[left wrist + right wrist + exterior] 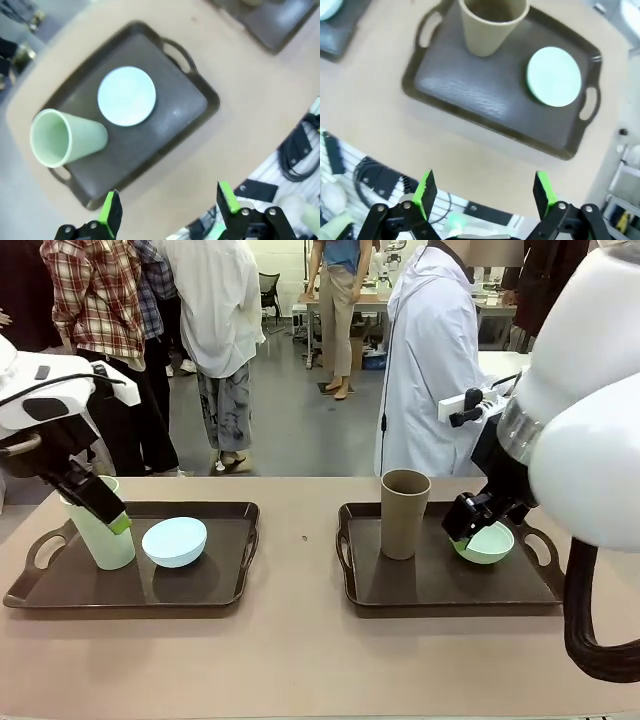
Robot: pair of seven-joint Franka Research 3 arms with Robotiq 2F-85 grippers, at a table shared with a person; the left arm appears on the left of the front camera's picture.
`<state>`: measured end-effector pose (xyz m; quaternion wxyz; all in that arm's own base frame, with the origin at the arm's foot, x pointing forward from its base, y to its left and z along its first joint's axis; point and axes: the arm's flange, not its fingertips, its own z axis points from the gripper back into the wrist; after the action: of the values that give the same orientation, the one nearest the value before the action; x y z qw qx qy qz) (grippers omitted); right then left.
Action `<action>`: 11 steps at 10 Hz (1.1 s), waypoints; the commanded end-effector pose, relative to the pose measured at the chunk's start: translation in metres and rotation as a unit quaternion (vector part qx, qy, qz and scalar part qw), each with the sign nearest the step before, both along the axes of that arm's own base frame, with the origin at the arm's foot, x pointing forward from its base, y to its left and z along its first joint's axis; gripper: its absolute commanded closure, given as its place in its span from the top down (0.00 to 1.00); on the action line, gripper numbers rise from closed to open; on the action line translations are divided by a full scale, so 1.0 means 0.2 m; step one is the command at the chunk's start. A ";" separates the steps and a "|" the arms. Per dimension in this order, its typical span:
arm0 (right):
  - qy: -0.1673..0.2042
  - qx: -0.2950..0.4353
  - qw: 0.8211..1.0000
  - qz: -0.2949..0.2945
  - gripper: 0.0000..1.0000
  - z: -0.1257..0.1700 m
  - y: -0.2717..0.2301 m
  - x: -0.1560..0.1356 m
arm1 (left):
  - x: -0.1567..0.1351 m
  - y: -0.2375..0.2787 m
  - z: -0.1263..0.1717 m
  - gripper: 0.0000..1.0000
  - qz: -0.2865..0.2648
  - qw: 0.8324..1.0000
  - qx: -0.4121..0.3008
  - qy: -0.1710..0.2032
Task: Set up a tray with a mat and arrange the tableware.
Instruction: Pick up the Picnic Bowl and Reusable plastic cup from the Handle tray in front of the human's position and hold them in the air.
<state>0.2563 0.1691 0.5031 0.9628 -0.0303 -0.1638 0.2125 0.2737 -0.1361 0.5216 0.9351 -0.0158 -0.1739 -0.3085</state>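
The left jaws and right jaws hang released and empty. The green tumbler point(105, 542) stands at the left edge of the left tray point(130, 602), with the blue bowl point(174, 541) beside it. The brown tumbler point(404, 516) and mint bowl point(490, 544) sit on the right tray point(450, 607). All 4 are likely light, stiff, slick plastic: pinch tumbler walls, bowl rims.

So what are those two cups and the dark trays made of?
Green cup: probably plastic, matte, smooth, evenly coloured thin wall. Brown cup: likely the same, dull with no shine. Left tray and right tray: seemingly moulded plastic, dark brown, faint sheen and cut-out handles.
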 end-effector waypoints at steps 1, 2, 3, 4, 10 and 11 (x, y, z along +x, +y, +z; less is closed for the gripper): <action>0.013 0.071 0.997 0.008 1.00 -0.28 -0.27 -0.11 | -0.02 0.11 -0.15 1.00 0.020 0.998 -0.054 0.023; 0.017 0.105 0.994 -0.001 1.00 -0.28 -0.36 -0.03 | 0.05 0.18 -0.15 1.00 0.028 0.996 -0.087 0.007; 0.030 0.161 0.986 -0.025 1.00 -0.30 -0.51 0.07 | 0.13 0.29 -0.18 1.00 0.035 0.990 -0.135 0.021; 0.036 0.212 0.975 -0.049 1.00 -0.33 -0.62 0.11 | 0.14 0.40 -0.18 1.00 0.041 0.981 -0.184 0.043; 0.074 0.371 0.914 -0.147 1.00 -0.49 -1.23 0.14 | 0.02 1.17 -0.35 1.00 0.151 0.895 -0.412 0.081; 0.073 0.394 0.904 -0.150 1.00 -0.50 -1.29 0.11 | 0.01 1.19 -0.37 1.00 0.177 0.887 -0.418 0.088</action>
<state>0.3217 -0.1056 0.4374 0.9370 0.3162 -0.1479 -0.0159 0.2933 0.1199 0.4742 0.8949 -0.3939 -0.2043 -0.0481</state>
